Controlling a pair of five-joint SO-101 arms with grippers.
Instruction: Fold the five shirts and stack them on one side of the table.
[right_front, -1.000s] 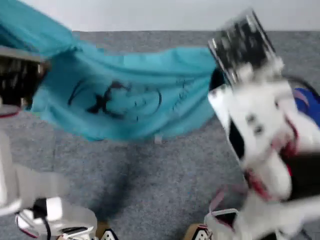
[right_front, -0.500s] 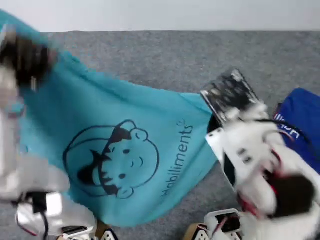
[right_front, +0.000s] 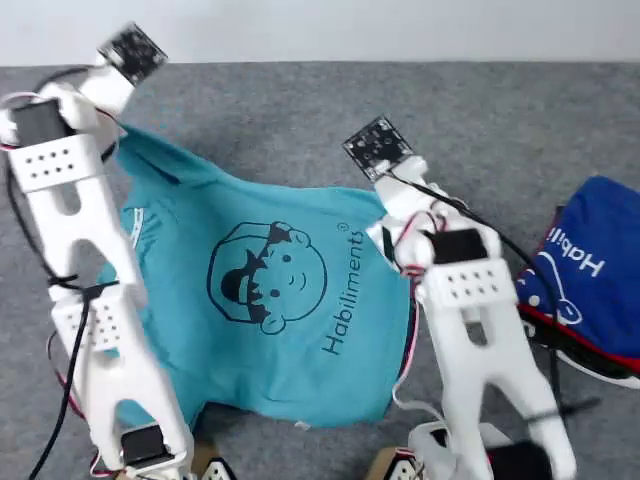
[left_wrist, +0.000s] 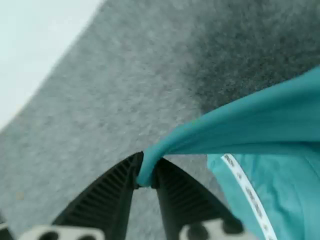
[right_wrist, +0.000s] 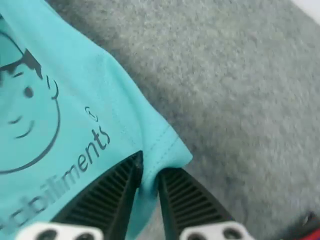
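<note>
Left pincer (left_wrist: 146, 167), right pincer (right_wrist: 150, 167) grip teal shirt (right_front: 270, 345).

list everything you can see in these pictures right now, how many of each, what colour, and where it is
teal shirt: one, teal with a dark cartoon face print, spread print-up across the middle of the table.
blue shirt: one seen, dark blue with white print, at the table's right edge, lying over something with a red edge.
table: one, grey, fabric-like surface.
left arm: one, white, along the teal shirt's left side.
right arm: one, white, between the two shirts.
left pincer: one, black, shut on a pinch of the teal shirt's edge.
right pincer: one, black, shut on the teal shirt's hem near the lettering.
</note>
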